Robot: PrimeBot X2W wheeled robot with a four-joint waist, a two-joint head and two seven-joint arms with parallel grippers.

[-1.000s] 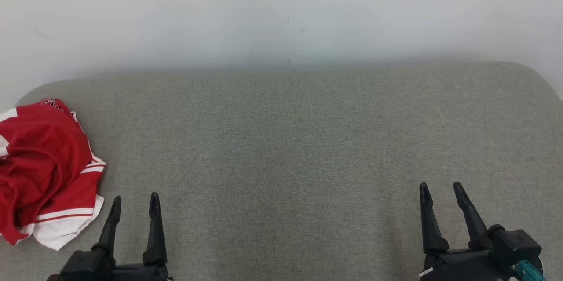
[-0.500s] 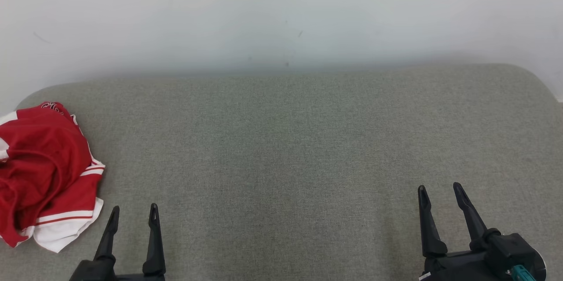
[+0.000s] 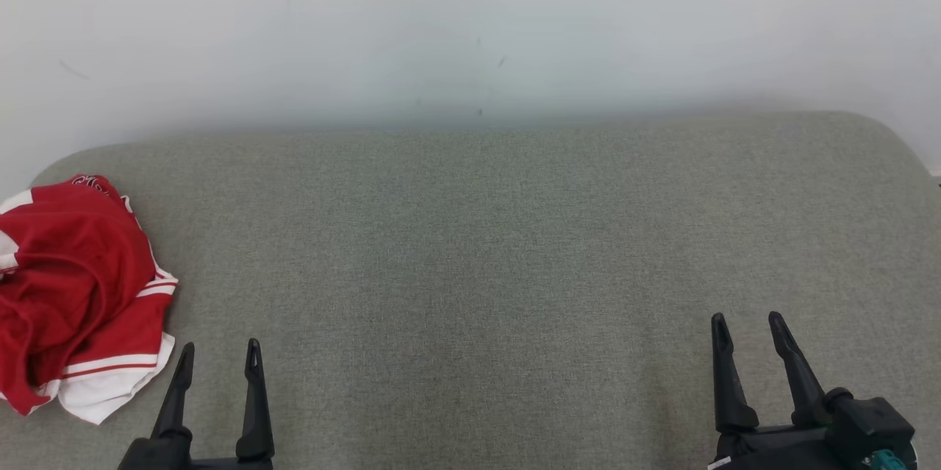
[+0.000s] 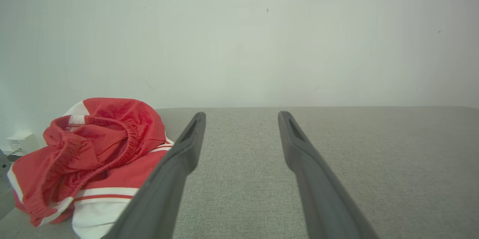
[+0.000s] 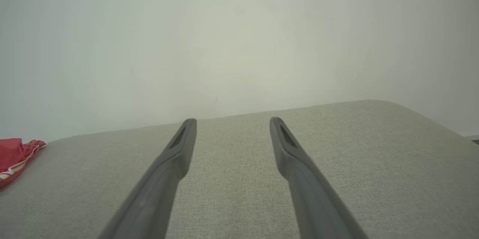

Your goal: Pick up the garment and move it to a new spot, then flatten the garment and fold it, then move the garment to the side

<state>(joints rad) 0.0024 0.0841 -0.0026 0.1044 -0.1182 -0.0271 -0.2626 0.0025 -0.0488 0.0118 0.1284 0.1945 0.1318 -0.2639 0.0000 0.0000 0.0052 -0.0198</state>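
Pointing across cushion (image 3: 470,235), left gripper (image 3: 220,345) and right gripper (image 3: 747,317) splayed, empty, ready for pickup; crumpled garment (image 3: 73,293) just outside left jaws.

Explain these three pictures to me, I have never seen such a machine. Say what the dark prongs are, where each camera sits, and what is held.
This is a two-armed robot, seen through three of its own cameras. One picture looks down from its head: the left gripper at the lower left and the right gripper at the lower right are its hands, each with two dark fingers. The other two pictures come from cameras on the wrists, looking along those fingers. Both grippers are open and hold nothing. On the grey fabric surface lies one crumpled red and white garment, at the far left, beside the left gripper and untouched.
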